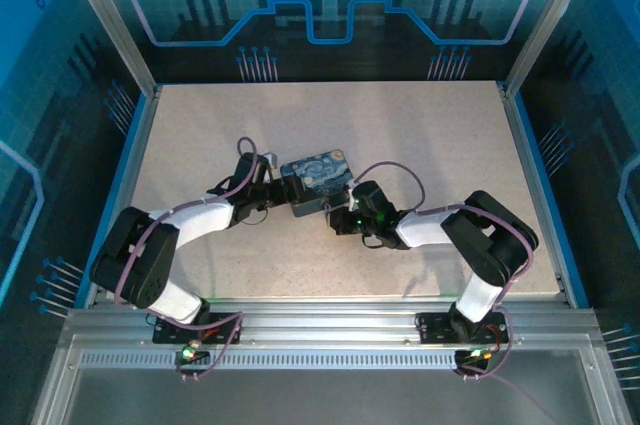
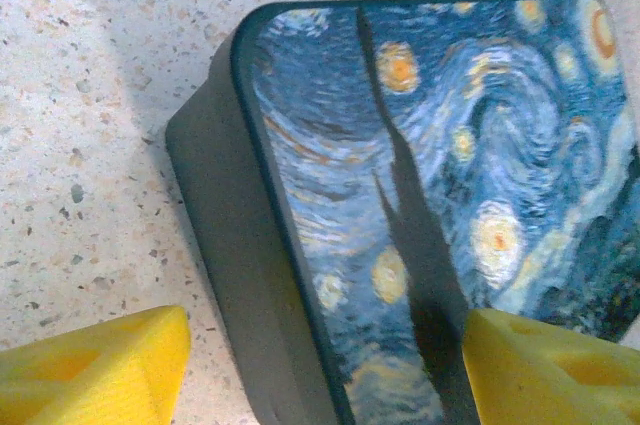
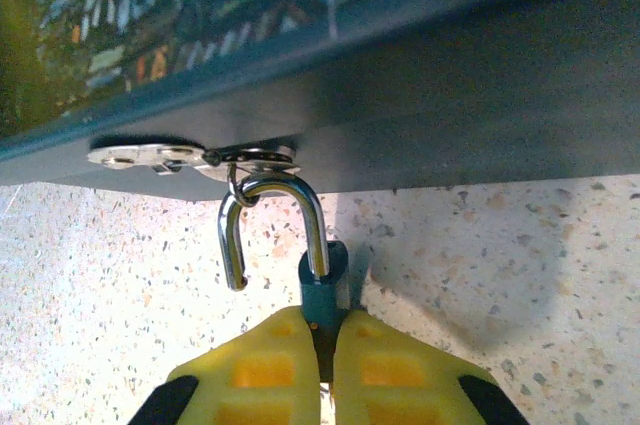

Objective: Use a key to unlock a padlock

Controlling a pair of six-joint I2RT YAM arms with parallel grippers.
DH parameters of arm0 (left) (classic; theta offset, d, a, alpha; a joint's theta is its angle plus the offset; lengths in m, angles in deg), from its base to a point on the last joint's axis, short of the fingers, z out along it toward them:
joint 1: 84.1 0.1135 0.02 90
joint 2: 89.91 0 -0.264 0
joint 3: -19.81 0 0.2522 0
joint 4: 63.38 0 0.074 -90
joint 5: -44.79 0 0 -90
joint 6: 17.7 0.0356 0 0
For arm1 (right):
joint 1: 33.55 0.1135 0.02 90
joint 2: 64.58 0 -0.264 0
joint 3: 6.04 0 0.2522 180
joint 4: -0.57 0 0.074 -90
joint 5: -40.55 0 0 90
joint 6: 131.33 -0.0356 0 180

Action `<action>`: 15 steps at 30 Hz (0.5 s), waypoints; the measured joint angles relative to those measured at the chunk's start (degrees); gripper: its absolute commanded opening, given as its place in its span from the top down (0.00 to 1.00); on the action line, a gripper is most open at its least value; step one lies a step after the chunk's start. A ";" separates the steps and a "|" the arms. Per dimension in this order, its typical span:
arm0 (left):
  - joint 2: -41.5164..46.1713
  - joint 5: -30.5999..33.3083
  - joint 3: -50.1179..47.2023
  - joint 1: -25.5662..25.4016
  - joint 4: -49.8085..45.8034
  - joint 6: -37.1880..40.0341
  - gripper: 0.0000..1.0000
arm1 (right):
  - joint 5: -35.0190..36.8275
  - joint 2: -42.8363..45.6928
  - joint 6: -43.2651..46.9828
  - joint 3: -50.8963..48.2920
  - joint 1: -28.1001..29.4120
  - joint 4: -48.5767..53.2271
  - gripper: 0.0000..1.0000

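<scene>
The padlock point(image 3: 322, 285) has a teal body and a silvery shackle point(image 3: 272, 197). The shackle stands sprung open, one leg free, and is hooked through the metal hasp point(image 3: 190, 157) on the box's dark side wall. My right gripper point(image 3: 325, 370) is shut on the padlock's body, its yellow pads pressed on either side. The key is hidden. My left gripper point(image 2: 327, 370) is open and straddles the box's near edge, with one yellow finger point(image 2: 110, 365) over the table and the other point(image 2: 550, 365) over the printed lid. In the top view the left gripper point(image 1: 268, 177) and the right gripper point(image 1: 340, 217) flank the box point(image 1: 318, 183).
The blue-and-yellow swirl-printed box point(image 2: 450, 165) sits mid-table on the speckled surface point(image 1: 420, 135). Aluminium rails and blue walls point(image 1: 135, 75) border the table. Free tabletop lies behind the box and to the far right.
</scene>
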 measured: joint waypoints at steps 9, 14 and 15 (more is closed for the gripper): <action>-0.13 2.23 0.02 -2.58 0.87 0.98 0.28 | 1.03 0.74 -2.73 -1.01 -0.28 -0.46 1.00; 0.55 3.26 -1.33 -4.09 2.36 0.76 0.28 | 1.05 0.76 -4.61 -1.31 -0.70 -1.11 1.00; 0.90 3.39 -1.64 -4.44 2.36 0.76 0.28 | 1.05 0.76 -5.07 -1.38 -0.83 -1.22 1.00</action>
